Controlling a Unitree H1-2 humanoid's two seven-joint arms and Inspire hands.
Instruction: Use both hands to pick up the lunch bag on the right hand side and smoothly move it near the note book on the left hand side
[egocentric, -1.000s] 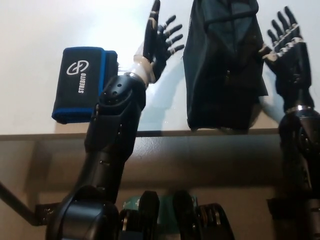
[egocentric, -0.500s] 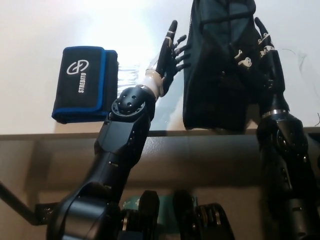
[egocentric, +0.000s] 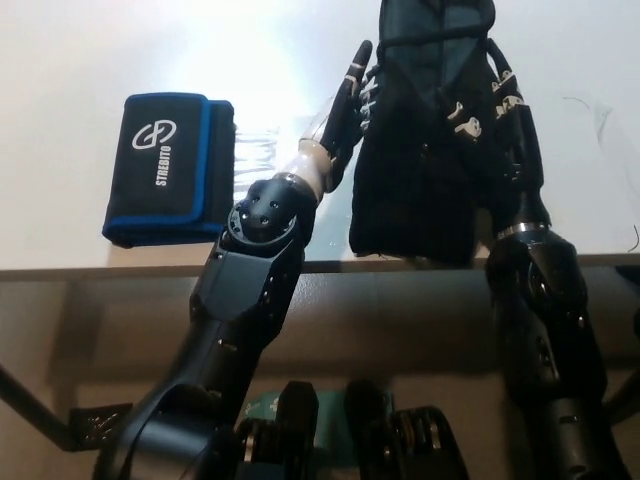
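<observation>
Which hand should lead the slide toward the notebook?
Probably the right hand: it presses the lunch bag's far side, so it can push toward the notebook. The left hand flanks the near side.

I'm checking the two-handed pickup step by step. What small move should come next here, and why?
Probably a gentle squeeze inward, then a slight lift. The left hand is flat against one side of the dark fabric lunch bag and the right hand presses the other side, but the bag's base looks to be resting on the white table. The black, blue-edged notebook case lies apart on the left.
</observation>
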